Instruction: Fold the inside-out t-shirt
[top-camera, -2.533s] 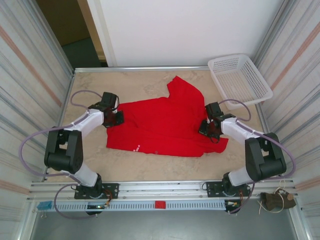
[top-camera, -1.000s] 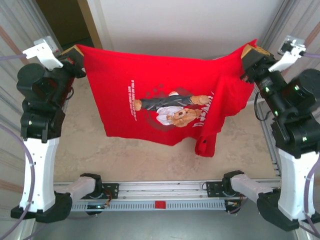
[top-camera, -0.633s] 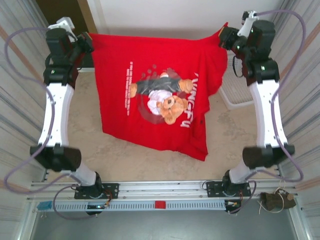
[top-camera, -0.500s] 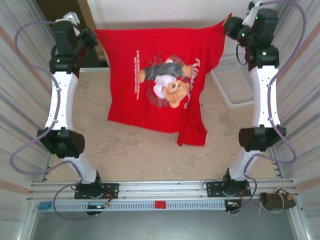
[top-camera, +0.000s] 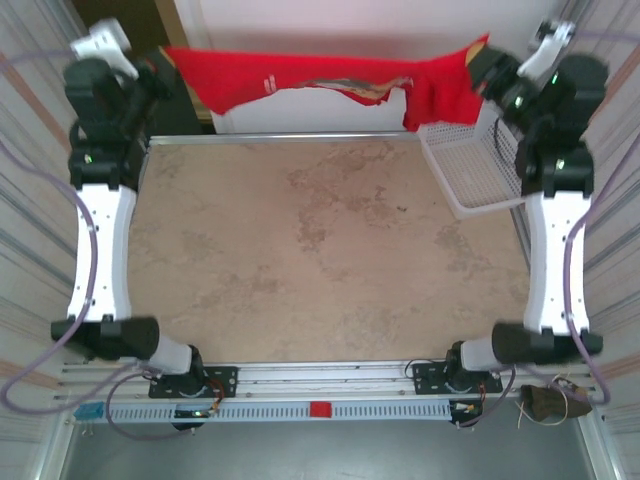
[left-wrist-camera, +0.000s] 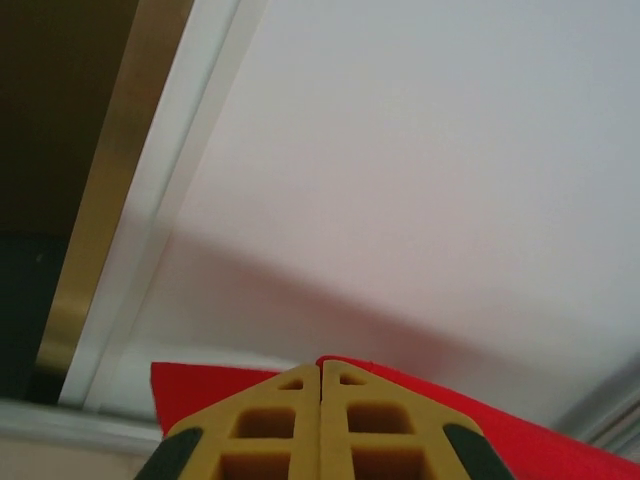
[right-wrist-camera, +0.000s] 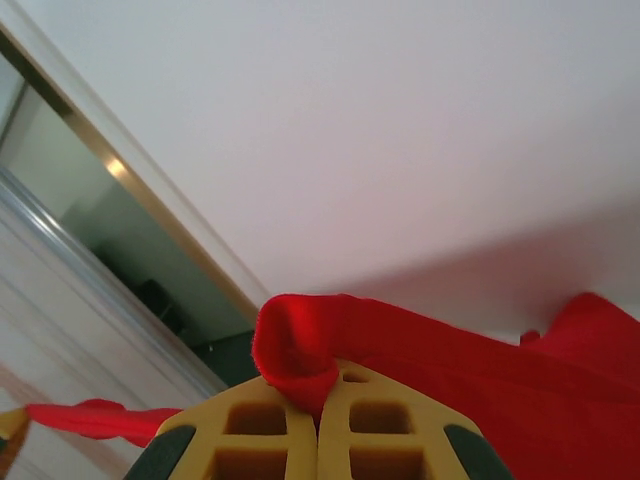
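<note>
Lifted higher, t-shirt (top-camera: 225, 75) hangs stretched, lettering (top-camera: 268, 86) unreadable.

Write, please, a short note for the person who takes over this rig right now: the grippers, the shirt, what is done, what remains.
Grippers: the left gripper is shut on one end of the shirt, raised high at the far left. The right gripper is shut on the other end, raised high at the far right, near the basket.
Shirt: it hangs in the air, stretched between both arms, at the far edge of the table. A bunched part hangs lower by the right gripper.
Done: shirt lifted off the table and spread wide.
Left: lay it flat on the table, then make the folds. No fold is made yet.
</note>
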